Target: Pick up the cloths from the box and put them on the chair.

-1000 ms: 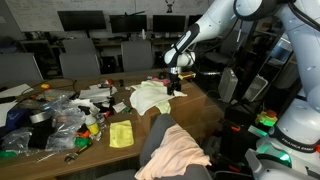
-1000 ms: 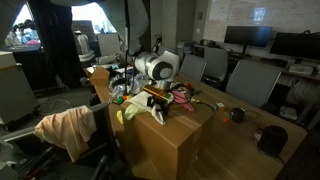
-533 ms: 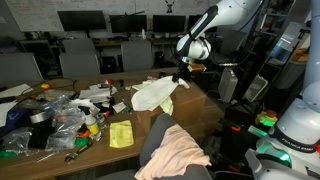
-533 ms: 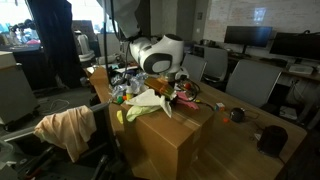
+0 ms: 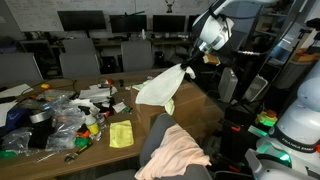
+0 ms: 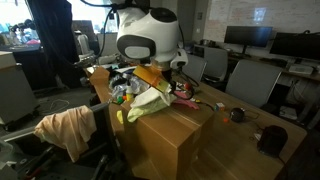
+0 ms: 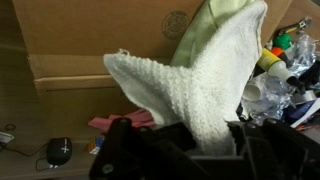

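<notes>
Cloth in the pincer's grip above a round-stamped box

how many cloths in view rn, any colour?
5: pale cloth hanging from the gripper; pale green cloth on the box behind it; peach cloth on the grey chair; bright yellow square on the table; pink cloth under the gripper in the wrist view, seemingly beside the box. More may be hidden.

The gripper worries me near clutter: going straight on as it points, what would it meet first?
Beyond the pale cloth in its jaws, the gripper would probably meet the cardboard box; depth is unclear.
</notes>
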Motion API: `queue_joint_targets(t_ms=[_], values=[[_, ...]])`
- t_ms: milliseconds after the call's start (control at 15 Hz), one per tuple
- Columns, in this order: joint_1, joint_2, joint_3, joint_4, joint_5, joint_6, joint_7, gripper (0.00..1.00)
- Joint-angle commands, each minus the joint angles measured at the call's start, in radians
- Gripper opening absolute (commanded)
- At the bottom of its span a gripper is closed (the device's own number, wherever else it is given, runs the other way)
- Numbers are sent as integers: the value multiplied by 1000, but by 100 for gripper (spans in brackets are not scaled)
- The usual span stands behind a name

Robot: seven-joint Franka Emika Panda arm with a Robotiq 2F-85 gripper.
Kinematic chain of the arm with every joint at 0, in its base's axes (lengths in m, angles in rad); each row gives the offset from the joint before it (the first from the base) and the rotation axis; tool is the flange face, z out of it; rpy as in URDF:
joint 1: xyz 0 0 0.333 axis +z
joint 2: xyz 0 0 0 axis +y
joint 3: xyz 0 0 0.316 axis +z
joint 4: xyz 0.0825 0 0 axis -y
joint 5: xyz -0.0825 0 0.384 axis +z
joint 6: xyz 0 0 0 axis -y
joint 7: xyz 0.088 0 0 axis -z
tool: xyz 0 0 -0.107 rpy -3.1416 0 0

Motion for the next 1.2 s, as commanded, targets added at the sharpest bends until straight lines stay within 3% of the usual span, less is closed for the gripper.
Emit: queue_joint_targets(t_ms=[0, 333, 533, 600, 667, 733, 1133], values=[[-4, -186, -1, -128, 118, -38, -175, 0], [8, -374, -25, -256, 168, -96, -338, 0], [2, -487, -38, -326, 130, -152, -382, 0], [131, -521, -170, -353, 66, -138, -358, 0], [146, -557, -191, -375, 35, -138, -363, 0], [42, -532, -101, -326, 58, -179, -398, 0], [-15, -642, -117, -319, -35, -314, -458, 0]])
